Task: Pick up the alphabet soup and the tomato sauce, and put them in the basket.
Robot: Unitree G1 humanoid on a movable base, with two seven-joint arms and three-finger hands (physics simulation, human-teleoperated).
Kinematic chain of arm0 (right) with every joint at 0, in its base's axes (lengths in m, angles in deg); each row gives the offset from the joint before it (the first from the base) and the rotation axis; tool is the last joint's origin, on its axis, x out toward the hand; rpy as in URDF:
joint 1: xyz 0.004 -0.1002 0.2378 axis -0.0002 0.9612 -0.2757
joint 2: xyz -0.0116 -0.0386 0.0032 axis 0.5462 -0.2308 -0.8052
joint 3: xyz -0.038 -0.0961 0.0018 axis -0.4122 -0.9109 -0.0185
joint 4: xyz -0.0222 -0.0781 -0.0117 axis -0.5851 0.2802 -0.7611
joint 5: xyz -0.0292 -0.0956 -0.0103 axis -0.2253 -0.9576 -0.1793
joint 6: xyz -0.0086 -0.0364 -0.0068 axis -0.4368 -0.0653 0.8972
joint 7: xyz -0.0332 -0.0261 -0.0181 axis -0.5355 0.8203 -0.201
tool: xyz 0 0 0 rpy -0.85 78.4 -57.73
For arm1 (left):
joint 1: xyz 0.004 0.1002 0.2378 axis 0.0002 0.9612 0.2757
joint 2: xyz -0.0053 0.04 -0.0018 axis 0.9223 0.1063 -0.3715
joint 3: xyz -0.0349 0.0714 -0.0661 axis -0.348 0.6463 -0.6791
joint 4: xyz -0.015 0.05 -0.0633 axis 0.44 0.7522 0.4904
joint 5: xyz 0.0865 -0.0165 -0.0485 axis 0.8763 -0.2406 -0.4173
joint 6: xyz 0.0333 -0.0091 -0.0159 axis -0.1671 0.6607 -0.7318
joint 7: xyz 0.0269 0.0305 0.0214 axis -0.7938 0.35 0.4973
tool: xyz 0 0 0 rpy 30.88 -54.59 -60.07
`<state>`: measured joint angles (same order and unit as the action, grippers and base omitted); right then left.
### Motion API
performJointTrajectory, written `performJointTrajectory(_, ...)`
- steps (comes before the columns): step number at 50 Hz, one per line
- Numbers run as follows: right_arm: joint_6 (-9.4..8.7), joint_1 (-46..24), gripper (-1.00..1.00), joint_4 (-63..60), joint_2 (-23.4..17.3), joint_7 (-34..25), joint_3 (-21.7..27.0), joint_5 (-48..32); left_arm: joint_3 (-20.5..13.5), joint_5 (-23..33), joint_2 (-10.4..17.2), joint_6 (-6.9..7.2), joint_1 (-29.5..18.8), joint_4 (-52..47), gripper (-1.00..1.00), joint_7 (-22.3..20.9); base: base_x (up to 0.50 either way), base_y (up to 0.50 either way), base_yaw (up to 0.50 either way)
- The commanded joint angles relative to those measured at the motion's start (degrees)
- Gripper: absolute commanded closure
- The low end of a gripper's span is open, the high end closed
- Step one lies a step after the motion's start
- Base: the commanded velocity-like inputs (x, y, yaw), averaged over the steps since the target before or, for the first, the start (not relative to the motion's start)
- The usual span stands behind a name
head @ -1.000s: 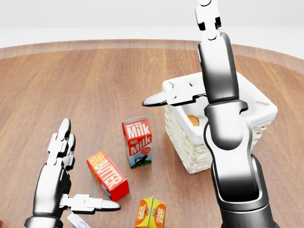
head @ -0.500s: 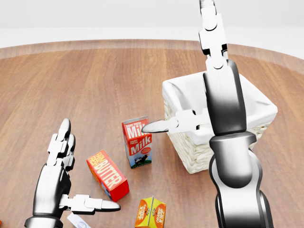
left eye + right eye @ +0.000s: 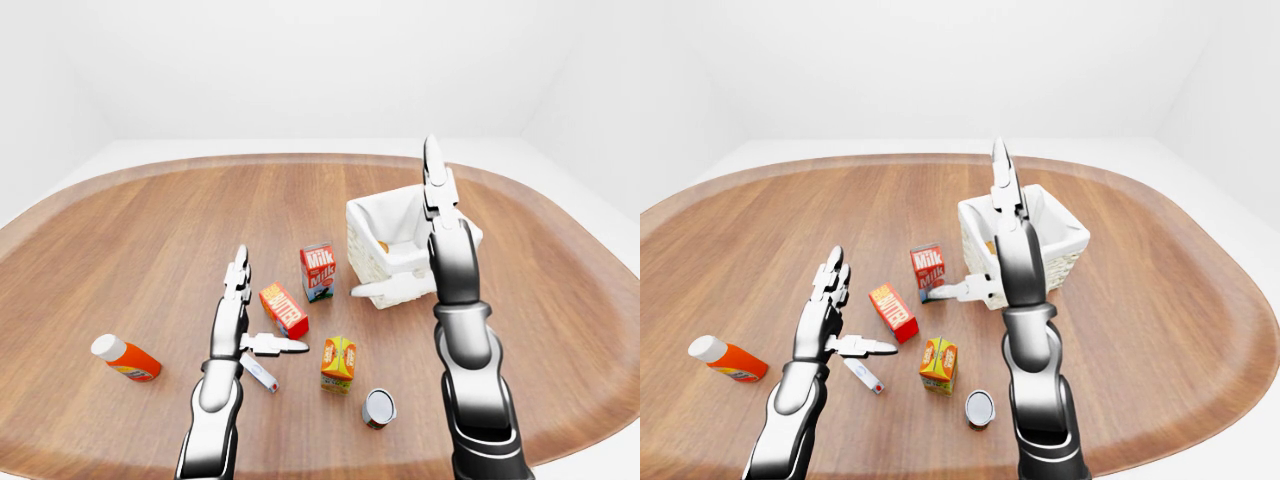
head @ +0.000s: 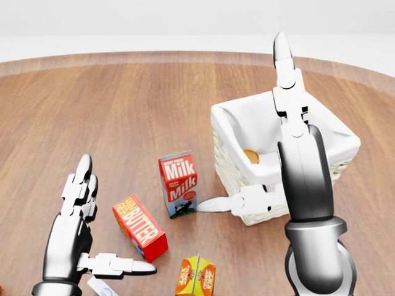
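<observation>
The white woven basket (image 4: 231,169) stands right of centre in the head view. Inside it shows the orange face of one can (image 4: 250,156), mostly hidden; I cannot read its label. A second can (image 3: 378,407) with a grey lid lies on the table near the bottom of the left-eye view, just left of my right forearm. My right hand (image 4: 247,123) is open and empty, with its fingers pointing up before the basket and its thumb low beside the basket's wall. My left hand (image 3: 865,300) is open and empty, left of the butter box.
A milk carton (image 4: 179,184) stands left of the basket. A red butter box (image 4: 140,227) and an orange juice carton (image 4: 195,277) lie below it. An orange bottle with a white cap (image 3: 125,358) lies far left. A small white tube (image 3: 260,372) lies under my left thumb.
My right hand has drawn down from over the basket towards the bottom of the view, still open. Its thumb is now low, beside the milk carton. The left hand has not moved.
</observation>
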<state>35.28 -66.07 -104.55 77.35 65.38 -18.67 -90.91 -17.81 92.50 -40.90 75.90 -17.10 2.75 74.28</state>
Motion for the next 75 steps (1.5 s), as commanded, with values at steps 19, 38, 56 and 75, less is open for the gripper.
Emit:
performJointTrajectory(19, 3.66, 13.36, -1.0, -6.6, -0.49, 0.72, -2.72, 0.45, -0.16, -0.19, 0.05, 0.0, -0.29, 0.29, -1.0, -0.02, 0.0, 0.0, 0.0)
performJointTrajectory(38, 4.39, 19.3, -1.0, -10.94, -1.65, 1.68, -6.87, -0.73, -0.24, -0.21, 0.07, 0.0, -0.33, 0.45, -1.0, 0.02, 0.0, 0.0, 0.0)
performJointTrajectory(56, 8.53, 26.11, -1.0, -10.68, -3.83, 4.81, -10.1, -0.91, -0.21, -0.14, 0.06, 0.0, -0.11, 0.32, -1.0, 0.02, 0.0, 0.0, 0.0)
performJointTrajectory(75, 8.68, 29.33, -1.0, -9.36, -6.07, 9.6, -13.86, -1.65, -0.22, -0.15, 0.08, 0.0, -0.16, 0.25, -1.0, -0.01, 0.0, 0.0, 0.0)
